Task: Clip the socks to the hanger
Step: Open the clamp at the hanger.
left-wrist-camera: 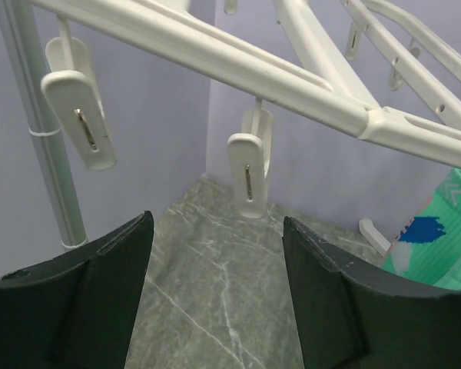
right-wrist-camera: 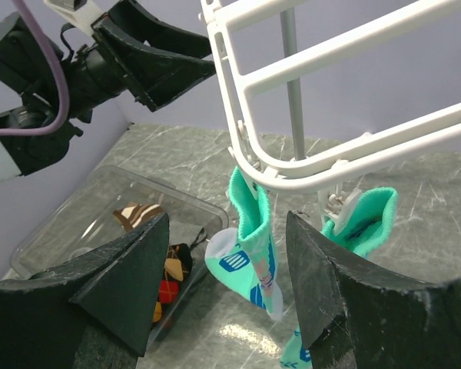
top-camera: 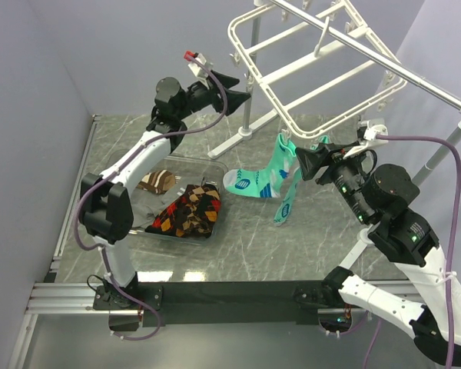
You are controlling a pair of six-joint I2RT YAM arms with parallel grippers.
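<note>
Two mint-green socks (top-camera: 280, 181) hang clipped from the near rim of the hanger (right-wrist-camera: 292, 177); the argyle socks (top-camera: 188, 211) lie in the tray (top-camera: 192, 159) on the bench (top-camera: 330, 231). Both your left tool (top-camera: 240, 94) and right tool (top-camera: 303, 163) stand spread, holding nothing. Take one argyle sock by its cuff, leaving an edge free for an empty clip (left-wrist-camera: 248, 173).

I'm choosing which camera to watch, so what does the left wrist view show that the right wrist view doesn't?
Only the left wrist view: two empty clips close up, hanging from the hanger rim. Only the right wrist view: the clear tray holding argyle socks, and both hanging mint-green socks. Both: the white hanger, one of those socks, the marbled table.
</note>
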